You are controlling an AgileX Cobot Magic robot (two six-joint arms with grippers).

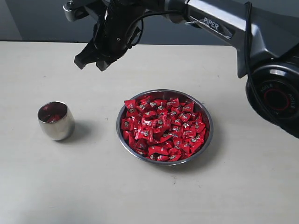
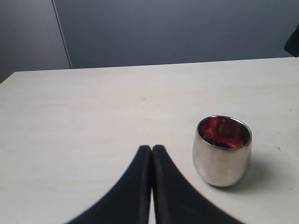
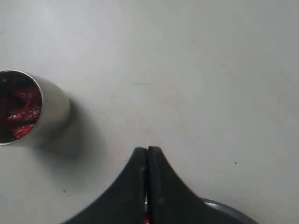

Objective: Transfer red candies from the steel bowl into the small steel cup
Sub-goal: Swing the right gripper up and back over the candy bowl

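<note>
right gripper [image 1: 89, 63] closed, nothing seen between its tips, hovering | left gripper [image 2: 152, 149] closed | red candies [image 1: 163, 128] heaped in bowl [image 1: 211, 133] below and behind right gripper; cup [image 1: 56, 121] ahead of it, some red inside | candies likely light, slick-wrapped, loose: pinch one top piece across its middle

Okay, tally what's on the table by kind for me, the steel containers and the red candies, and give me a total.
Steel bowl: 1
Small steel cup: 1
Red candies: heaped and overlapping in the bowl, with a few more in the cup; too many to count exactly
Total: 2 steel containers, plus the uncounted candies
</note>
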